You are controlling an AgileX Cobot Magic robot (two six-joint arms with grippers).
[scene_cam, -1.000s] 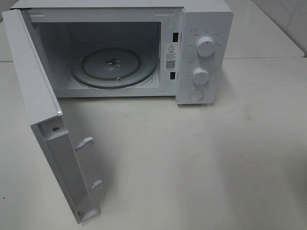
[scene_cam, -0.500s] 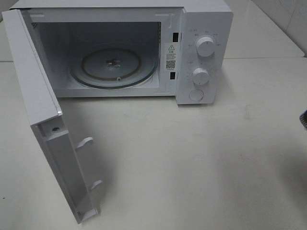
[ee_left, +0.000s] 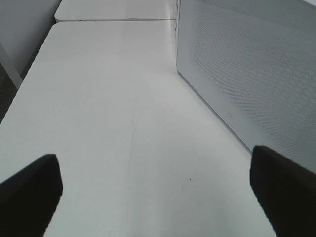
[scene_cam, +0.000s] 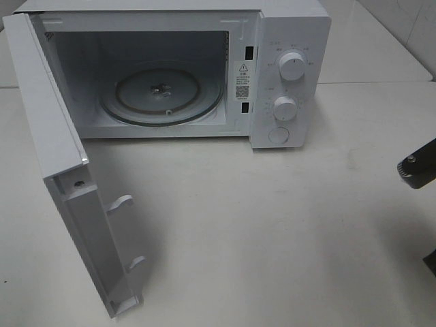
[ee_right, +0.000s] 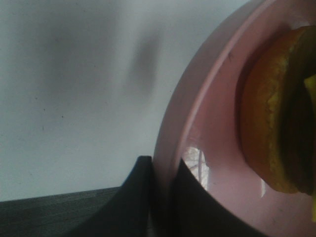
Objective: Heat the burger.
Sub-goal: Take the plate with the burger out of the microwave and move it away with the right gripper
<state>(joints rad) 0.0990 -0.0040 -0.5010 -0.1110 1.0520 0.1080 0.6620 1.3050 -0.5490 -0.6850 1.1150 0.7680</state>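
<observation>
The burger (ee_right: pixel 276 113) sits on a pink plate (ee_right: pixel 207 133) whose rim your right gripper (ee_right: pixel 160 170) pinches, so the food travels untouched. Only the right wrist view shows this; overhead you see just the arm's tip beside the open microwave (scene_cam: pixel 286 41). Your left gripper (ee_left: pixel 153 192) stands open, empty.

— How does the light look to you?

— Even and soft from above; your table (scene_cam: pixel 272 225) reads pale grey, with a faint shadow under the microwave door (scene_cam: pixel 61 163). The cavity is dimmer than the casing.

— And your wrist views?

— The left one is cool, bluish and hazy. The right one is close and soft: the pink plate (ee_right: pixel 197 148) blurs at its rim (a small window glare sits on it), and smeared shadows cross the tabletop.
</observation>
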